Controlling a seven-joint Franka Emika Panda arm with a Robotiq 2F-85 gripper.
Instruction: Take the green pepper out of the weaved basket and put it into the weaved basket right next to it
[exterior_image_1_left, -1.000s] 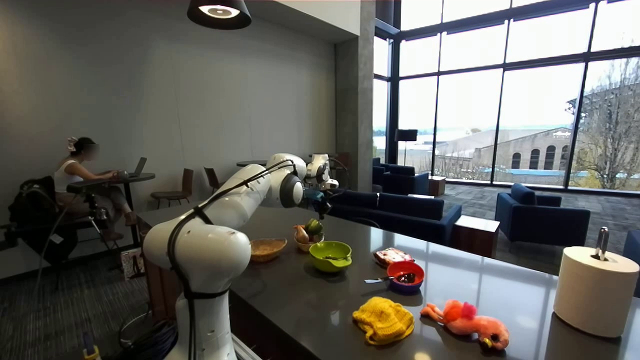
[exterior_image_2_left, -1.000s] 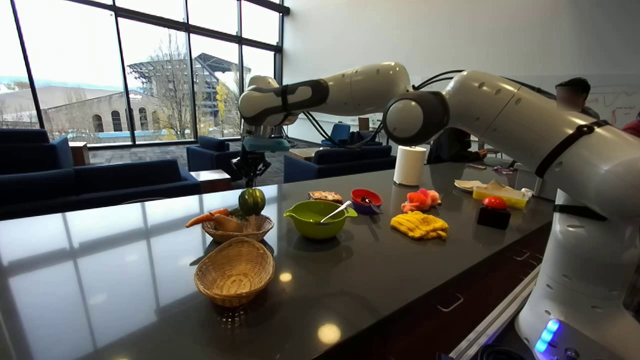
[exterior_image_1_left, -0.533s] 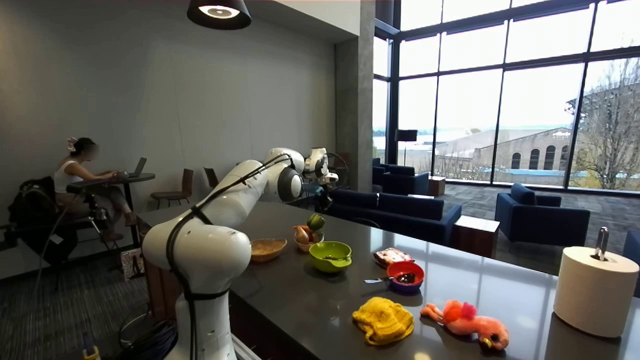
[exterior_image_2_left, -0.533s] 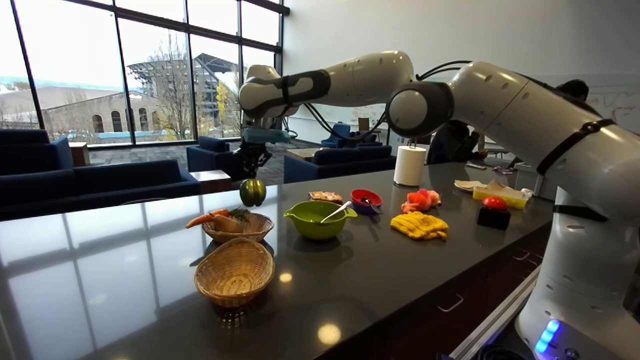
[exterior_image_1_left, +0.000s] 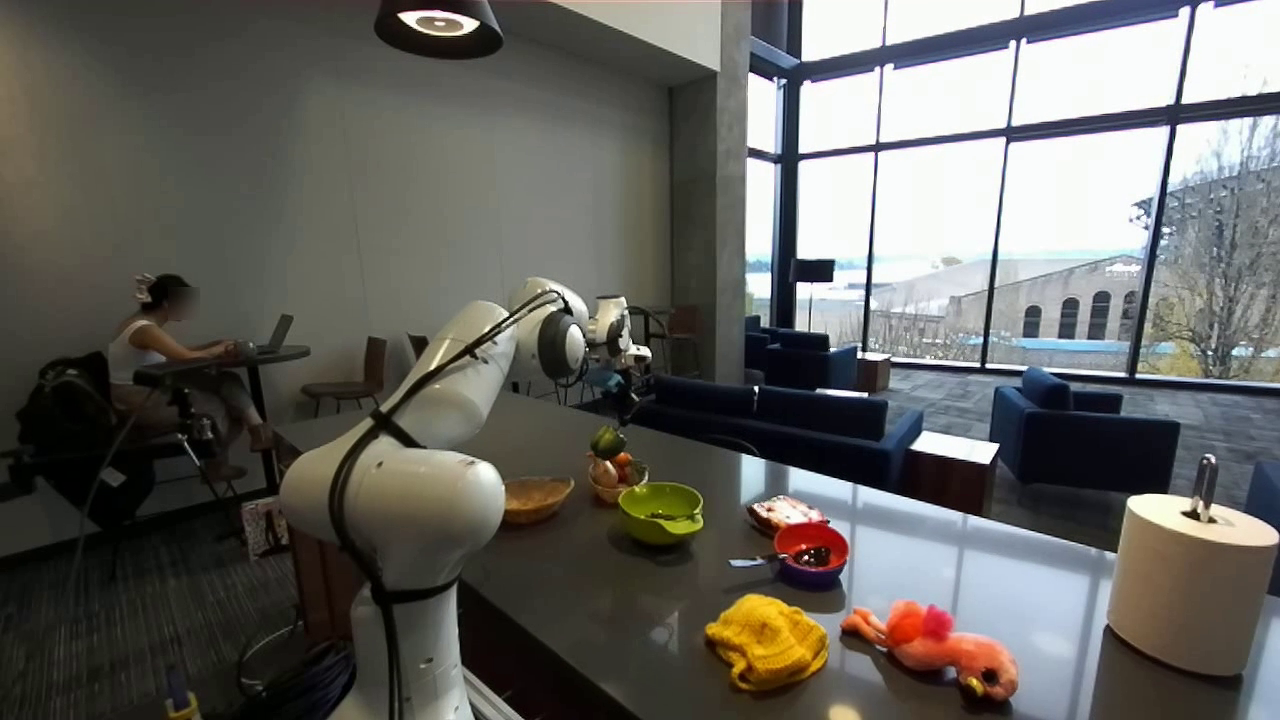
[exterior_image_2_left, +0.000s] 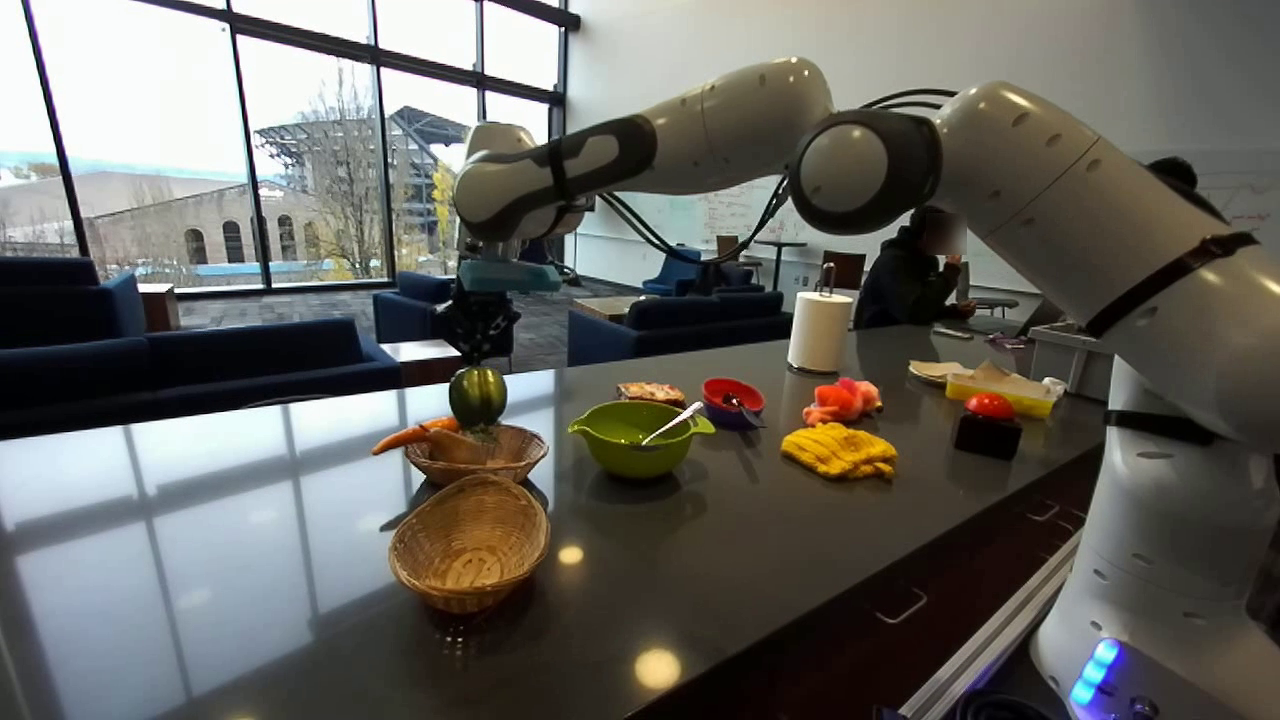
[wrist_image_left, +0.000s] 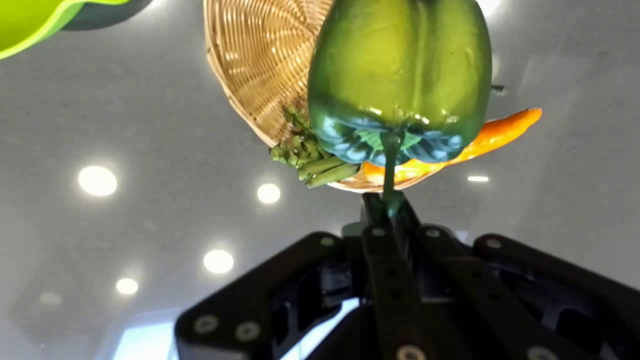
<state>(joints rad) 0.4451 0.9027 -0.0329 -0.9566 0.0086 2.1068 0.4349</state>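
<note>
The green pepper (wrist_image_left: 400, 65) hangs from the claw (wrist_image_left: 391, 202), whose fingers (wrist_image_left: 374, 207) are pressed together on its stem (wrist_image_left: 391, 150), pinching it. The stem end points up toward the claw and the rounded bottom points down; in an exterior view the long axis looks close to upright, and in the wrist view it runs from the claw toward the top of the picture. The pepper is above the basket (exterior_image_2_left: 525, 460) that holds the carrot (exterior_image_2_left: 405, 437), nearer the window-side edge of the surface (exterior_image_2_left: 700, 560); I cannot tell whether it touches anything in there. A second basket (exterior_image_2_left: 465, 598) sits just beside, farther from that edge. The wrist view gives the hold on the stem, too small to make out in both exterior views, and a bunch of green stalks (wrist_image_left: 325, 167) at the rim. Of the green bowl (wrist_image_left: 20, 25) it takes in only a part, where both exterior views show the whole. A red button (exterior_image_2_left: 988, 405) on a black box (exterior_image_2_left: 985, 438), toward the robot-side edge, and a yellow tray (exterior_image_2_left: 1035, 407) behind it appear in an exterior view alone; so, too, does a person (exterior_image_1_left: 145, 345) in a white top at a laptop (exterior_image_1_left: 276, 335).
</note>
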